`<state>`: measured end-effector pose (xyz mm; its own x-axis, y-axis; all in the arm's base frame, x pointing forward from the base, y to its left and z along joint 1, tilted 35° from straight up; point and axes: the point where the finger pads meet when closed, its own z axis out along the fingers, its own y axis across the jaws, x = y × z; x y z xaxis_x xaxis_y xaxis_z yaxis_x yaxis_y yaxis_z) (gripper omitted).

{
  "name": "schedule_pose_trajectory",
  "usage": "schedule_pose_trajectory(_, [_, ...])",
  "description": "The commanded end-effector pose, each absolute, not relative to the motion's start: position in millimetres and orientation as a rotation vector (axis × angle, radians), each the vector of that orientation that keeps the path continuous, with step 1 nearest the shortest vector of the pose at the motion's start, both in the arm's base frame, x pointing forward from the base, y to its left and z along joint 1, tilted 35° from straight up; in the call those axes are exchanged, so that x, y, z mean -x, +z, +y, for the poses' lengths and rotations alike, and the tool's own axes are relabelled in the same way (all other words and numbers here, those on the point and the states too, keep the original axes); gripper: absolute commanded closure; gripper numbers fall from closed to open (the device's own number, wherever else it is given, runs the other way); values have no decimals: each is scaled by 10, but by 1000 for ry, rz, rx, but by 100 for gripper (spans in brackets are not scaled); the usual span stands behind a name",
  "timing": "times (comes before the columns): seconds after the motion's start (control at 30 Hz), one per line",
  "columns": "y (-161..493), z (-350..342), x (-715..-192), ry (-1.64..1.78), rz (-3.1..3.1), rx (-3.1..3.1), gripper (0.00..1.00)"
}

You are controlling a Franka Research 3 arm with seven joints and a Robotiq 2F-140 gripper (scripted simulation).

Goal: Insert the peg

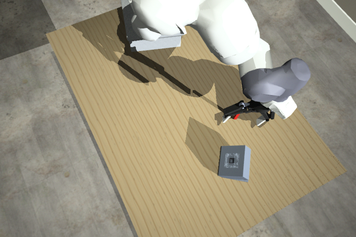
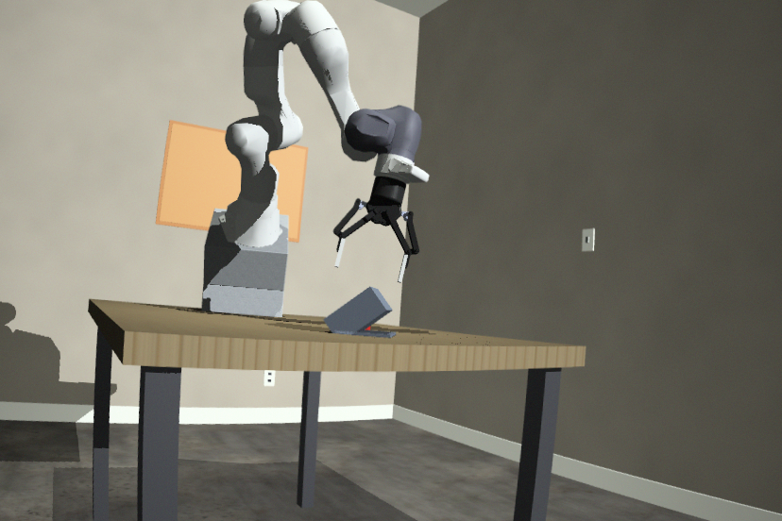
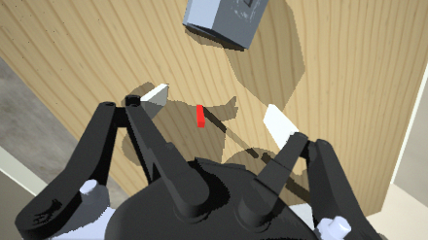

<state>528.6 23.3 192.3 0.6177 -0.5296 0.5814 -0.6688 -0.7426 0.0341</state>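
A small red peg (image 3: 199, 116) stands upright on the wooden table; in the top view it shows partly under the gripper (image 1: 235, 116), and in the exterior view only a red sliver shows behind the panel (image 2: 367, 329). The grey sloped panel (image 1: 234, 162) with a square dark hole (image 1: 231, 159) stands on the table, also seen in the wrist view (image 3: 229, 3) and in the exterior view (image 2: 358, 310). My gripper (image 3: 217, 103) is wide open and empty, high above the peg, which stands between the fingertips in the wrist view. The gripper also shows in the top view (image 1: 243, 119) and the exterior view (image 2: 370, 263).
The robot base (image 1: 156, 41) stands on a grey block at the table's far end. The table's right edge (image 1: 321, 145) runs close beside the gripper. Arm shadows fall across the wood.
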Motion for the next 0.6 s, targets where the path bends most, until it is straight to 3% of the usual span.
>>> schedule_pose_trajectory(0.0, [1852, 448, -5241, 901, -991, -2657, 0])
schedule_pose_trajectory(0.57, [1617, 656, -4912, 916, -923, -2747, 0])
